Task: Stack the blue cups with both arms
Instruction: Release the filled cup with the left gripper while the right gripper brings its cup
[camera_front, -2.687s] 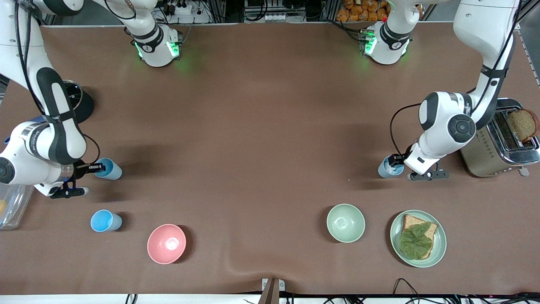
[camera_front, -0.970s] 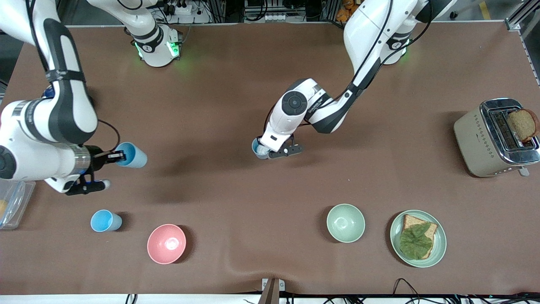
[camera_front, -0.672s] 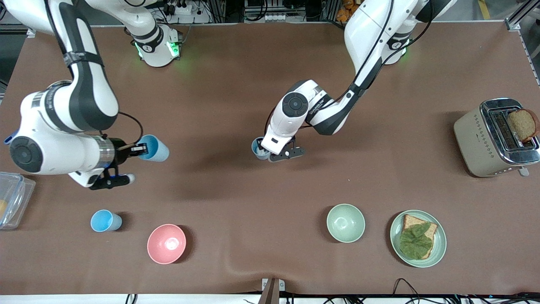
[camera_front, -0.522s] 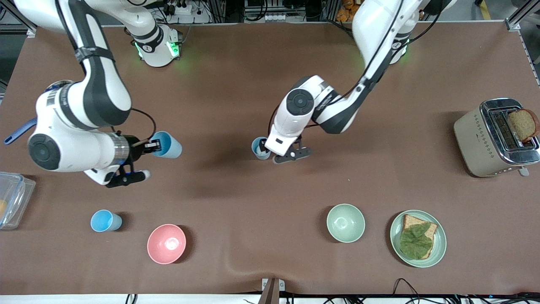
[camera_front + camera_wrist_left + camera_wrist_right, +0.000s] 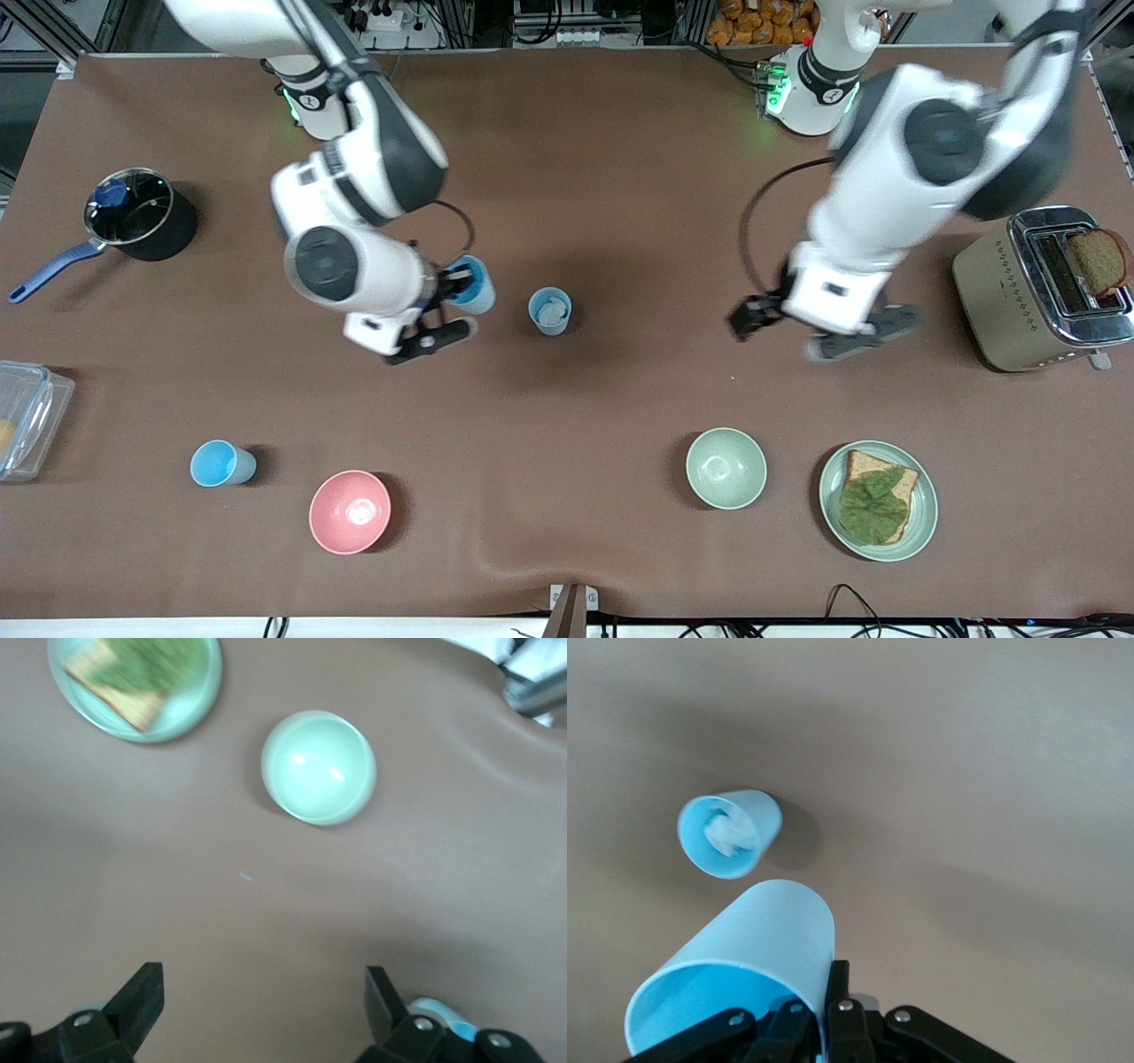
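Leave alone for now the third blue cup [image 5: 221, 463], upright near the right arm's end of the table, beside the pink bowl [image 5: 350, 511] and slightly farther from the front camera than it.

Attend to the right gripper [image 5: 456, 288], clamped on the rim of the carried blue cup [image 5: 471, 285], up in the air over bare table just beside the standing blue cup [image 5: 550, 311]. Note in the right wrist view the carried blue cup [image 5: 744, 979] lying tilted, mouth toward the wrist camera and base toward the standing blue cup [image 5: 730, 833]. Bring it fully upright before lowering, centre its base over the open mouth, then descend slowly and straight; judging by the taper, expect it to seat itself only if aligned. Keep the pinching finger clear of the lower rim and let go only once nested. Mind the whitish patch [image 5: 553, 309] inside the standing blue cup: cannot tell whether object or glare, but likely to stop a full seat if solid.

Keep the left gripper [image 5: 819, 332] waiting, fingers spread and empty, over bare table toward the toaster [image 5: 1036, 292], below the pale green bowl [image 5: 318, 767] in its wrist view.
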Robot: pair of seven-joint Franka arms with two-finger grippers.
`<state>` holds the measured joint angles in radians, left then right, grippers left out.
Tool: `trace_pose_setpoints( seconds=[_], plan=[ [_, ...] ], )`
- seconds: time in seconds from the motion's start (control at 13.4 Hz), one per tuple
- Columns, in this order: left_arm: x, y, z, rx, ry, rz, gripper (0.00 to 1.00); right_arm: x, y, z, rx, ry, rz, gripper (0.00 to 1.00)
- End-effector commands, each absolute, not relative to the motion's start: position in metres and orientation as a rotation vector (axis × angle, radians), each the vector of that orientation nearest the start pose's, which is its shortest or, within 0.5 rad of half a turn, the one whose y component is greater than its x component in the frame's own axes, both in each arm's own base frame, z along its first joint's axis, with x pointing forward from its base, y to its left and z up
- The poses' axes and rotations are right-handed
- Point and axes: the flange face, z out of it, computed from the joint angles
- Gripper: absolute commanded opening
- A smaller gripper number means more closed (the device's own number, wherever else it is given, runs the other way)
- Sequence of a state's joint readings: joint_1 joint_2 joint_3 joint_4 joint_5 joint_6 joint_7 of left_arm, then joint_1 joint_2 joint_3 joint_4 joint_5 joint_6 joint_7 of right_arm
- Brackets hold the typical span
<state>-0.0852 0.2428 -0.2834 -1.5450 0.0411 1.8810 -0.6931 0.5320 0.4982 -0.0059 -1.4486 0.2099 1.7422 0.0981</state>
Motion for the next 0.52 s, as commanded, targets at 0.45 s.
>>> trace_pose_setpoints(
  seconds=[0.45],
  plan=[
    [0.581, -0.114, 0.577, -3.112, -0.370, -0.044, 1.00, 0.572, 0.429, 0.335, -2.999, -0.644, 0.268, 0.00]
  ],
)
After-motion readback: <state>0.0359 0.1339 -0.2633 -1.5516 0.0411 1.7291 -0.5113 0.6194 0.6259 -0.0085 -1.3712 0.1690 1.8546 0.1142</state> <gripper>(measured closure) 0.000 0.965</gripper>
